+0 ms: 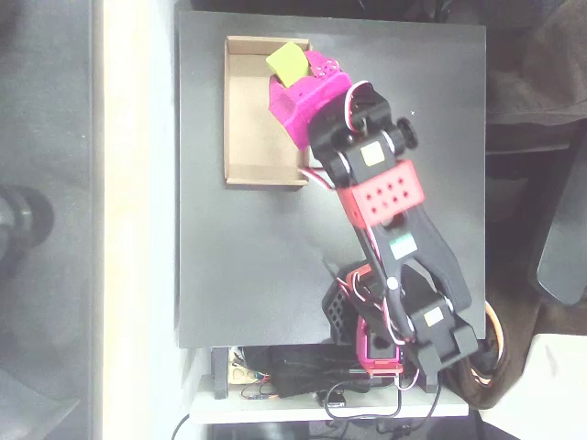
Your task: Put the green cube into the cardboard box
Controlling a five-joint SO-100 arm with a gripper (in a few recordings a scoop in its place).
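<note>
In the overhead view the cardboard box [248, 119] lies at the top left of the black table, a shallow tan tray with low walls. The green cube [287, 62] shows over the box's top right corner, at the tip of my magenta gripper [295, 73]. The gripper reaches in over the box's right wall and appears shut on the cube. From above I cannot tell whether the cube hangs above the box floor or rests on it. The gripper body hides the fingertips.
The black tabletop [248, 266] spreads below and left of the box. The arm's base and cables [367, 357] sit at the bottom edge. A pale strip [138, 220] runs along the table's left side.
</note>
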